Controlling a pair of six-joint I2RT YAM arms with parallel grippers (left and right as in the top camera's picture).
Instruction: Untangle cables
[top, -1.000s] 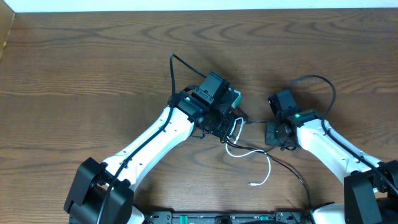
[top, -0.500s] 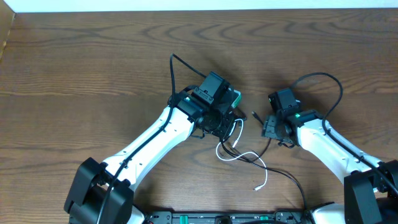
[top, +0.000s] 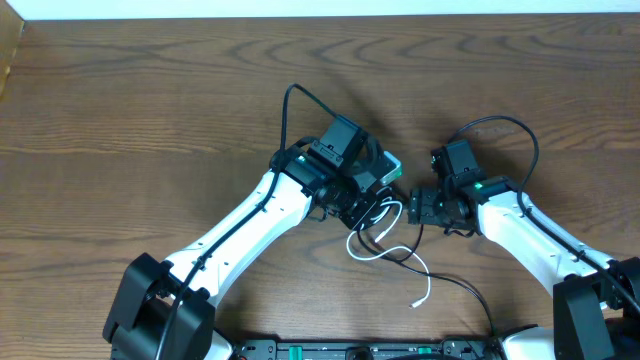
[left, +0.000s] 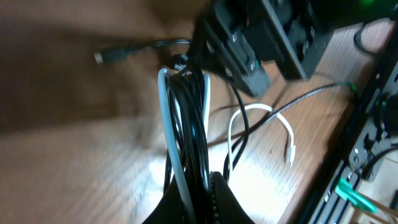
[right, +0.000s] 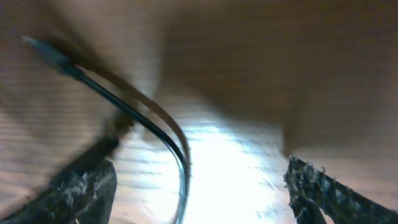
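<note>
The cables (left: 189, 118) are a bunch of thin black cords and one white cord, pinched between the fingers of my left gripper (left: 198, 198), which is shut on them. In the overhead view the left gripper (top: 373, 203) holds this bunch mid-table. The white cable (top: 388, 252) loops down to its plug (top: 414, 299). A black cable (top: 462, 287) trails toward the front edge. My right gripper (top: 411, 206) stands open just right of the bunch. In the right wrist view, one black cable (right: 155, 129) runs loose between the spread fingers of the right gripper (right: 199, 193).
A loose black plug (left: 103, 56) lies on the wood beyond the bunch. The right arm's thick wiring (top: 505, 126) arcs behind its wrist. A black rail (top: 380, 350) runs along the table's front edge. A white strip (top: 320, 8) borders the back.
My right gripper has opened, let go of the black cable and moved left, close to the left gripper. The loose cables slumped onto the table. The left gripper stays shut on the bunch.
</note>
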